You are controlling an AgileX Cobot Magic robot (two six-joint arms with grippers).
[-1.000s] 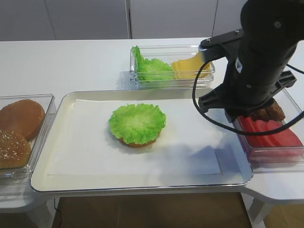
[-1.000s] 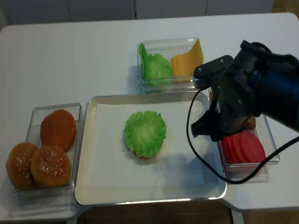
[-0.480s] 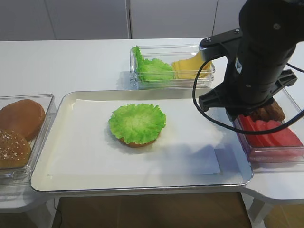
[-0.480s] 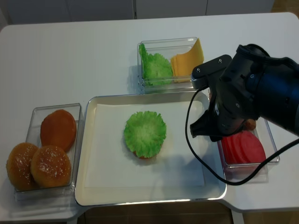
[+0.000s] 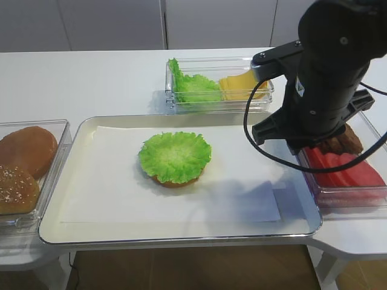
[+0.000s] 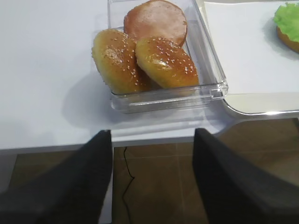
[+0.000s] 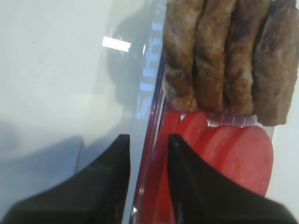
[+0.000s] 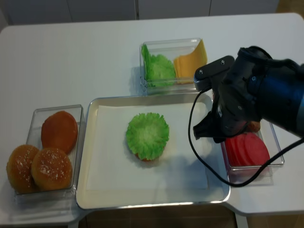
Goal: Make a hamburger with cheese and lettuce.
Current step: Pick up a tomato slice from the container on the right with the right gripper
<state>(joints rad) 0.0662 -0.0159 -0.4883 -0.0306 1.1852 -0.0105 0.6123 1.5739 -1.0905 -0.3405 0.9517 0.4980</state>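
Observation:
The hamburger [image 5: 175, 158] [image 8: 147, 135] is a tan bun base under a frilly green lettuce leaf, on the paper in the middle of the tray [image 5: 181, 239]. More lettuce [image 5: 193, 86] and yellow cheese slices [image 5: 239, 84] [image 8: 190, 61] lie in the clear bin at the back. My right gripper [image 7: 147, 140] hangs open over the left wall of the right-hand bin, one finger on each side of it and nothing held. From outside, the black right arm [image 5: 326, 72] hides it. My left gripper [image 6: 153, 135] is open and empty over the table's front edge.
Red tomato slices [image 7: 233, 154] [image 8: 247, 149] and brown patties [image 7: 229, 56] fill the right bin. Bun halves [image 6: 145, 60] [image 8: 42, 156] sit in a clear bin left of the tray. White paper [image 5: 121, 181] covers the tray floor.
The right arm has drifted slightly to the left over the right bin's edge. Nothing else has moved.

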